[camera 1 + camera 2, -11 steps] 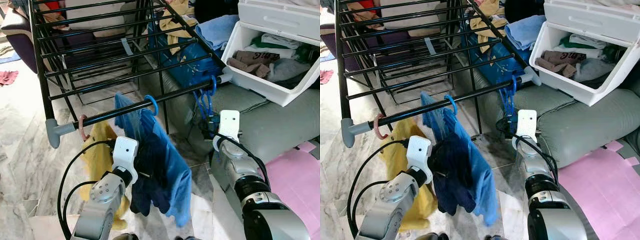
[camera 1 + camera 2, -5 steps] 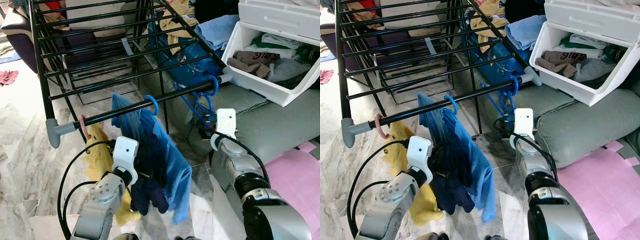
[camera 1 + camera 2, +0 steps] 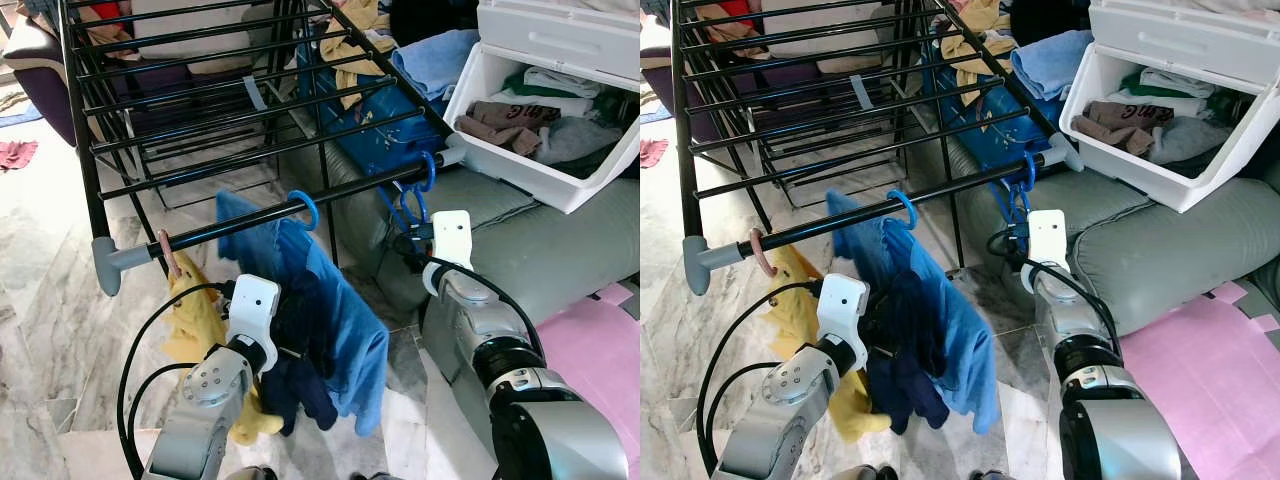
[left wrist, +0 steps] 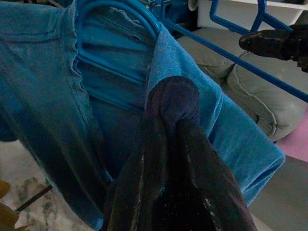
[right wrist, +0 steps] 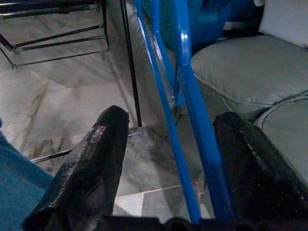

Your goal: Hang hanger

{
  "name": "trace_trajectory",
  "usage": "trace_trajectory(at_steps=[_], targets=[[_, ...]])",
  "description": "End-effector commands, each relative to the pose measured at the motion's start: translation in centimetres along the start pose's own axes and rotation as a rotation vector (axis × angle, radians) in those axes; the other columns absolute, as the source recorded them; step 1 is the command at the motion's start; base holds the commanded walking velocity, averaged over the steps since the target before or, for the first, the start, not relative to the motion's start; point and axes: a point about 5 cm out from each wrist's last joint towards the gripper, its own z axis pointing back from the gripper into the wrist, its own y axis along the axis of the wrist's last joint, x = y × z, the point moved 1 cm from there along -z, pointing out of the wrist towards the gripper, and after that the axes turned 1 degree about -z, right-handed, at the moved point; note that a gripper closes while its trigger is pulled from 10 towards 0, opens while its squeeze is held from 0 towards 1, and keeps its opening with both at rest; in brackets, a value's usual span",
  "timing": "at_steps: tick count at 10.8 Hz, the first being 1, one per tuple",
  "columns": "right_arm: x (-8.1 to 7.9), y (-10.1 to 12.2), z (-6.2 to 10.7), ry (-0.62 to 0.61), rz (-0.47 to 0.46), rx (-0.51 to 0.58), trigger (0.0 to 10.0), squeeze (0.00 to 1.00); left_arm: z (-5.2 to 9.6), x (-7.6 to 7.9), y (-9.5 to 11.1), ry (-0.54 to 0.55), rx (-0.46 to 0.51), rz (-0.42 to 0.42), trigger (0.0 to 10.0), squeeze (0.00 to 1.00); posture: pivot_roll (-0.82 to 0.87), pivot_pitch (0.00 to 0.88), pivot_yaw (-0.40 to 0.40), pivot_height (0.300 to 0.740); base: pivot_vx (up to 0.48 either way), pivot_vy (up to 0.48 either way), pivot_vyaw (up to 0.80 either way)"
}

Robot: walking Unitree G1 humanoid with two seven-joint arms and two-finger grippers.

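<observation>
On the black drying rack (image 3: 200, 120) hangs a bare blue hanger (image 3: 1020, 195); right gripper (image 5: 168, 144) jaws apart; left gripper (image 4: 168, 139) clamped on navy garment (image 3: 340, 310).

Blue hanger (image 3: 412, 196), blue shirt (image 3: 340, 310), yellow cloth (image 3: 200, 325) seen on black drying rack (image 3: 240, 110), navy garment in left gripper. White bin (image 3: 560, 130), grey cushion (image 3: 560, 250), pink mat (image 3: 600, 350), marbled floor (image 3: 40, 300) noted.

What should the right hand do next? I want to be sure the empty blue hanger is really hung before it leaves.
Probably draw the right hand straight back. Its fingers are open on either side of the blue hanger, not gripping it, and the hook already sits over the rail near its right end. The left hand is shut on the dark cloth.
</observation>
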Motion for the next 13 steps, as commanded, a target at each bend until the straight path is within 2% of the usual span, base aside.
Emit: trace_trajectory(at_steps=[1, 13], targets=[[0.13, -0.08, -0.05, -0.002, 0.002, -0.008, 0.0, 0.0, -0.16, 0.1, 0.28, -0.017, 0.002, -0.016, 10.0, 0.0, 0.03, 0.103, -0.013, 0.74, 0.0, 0.0, 0.0], [0.11, -0.33, -0.04, -0.015, -0.004, -0.007, 0.1, 0.0, -0.36, 0.17, 0.12, -0.024, -0.012, -0.028, 10.0, 0.0, 0.03, 0.1, -0.012, 0.74, 0.0, 0.0, 0.0]])
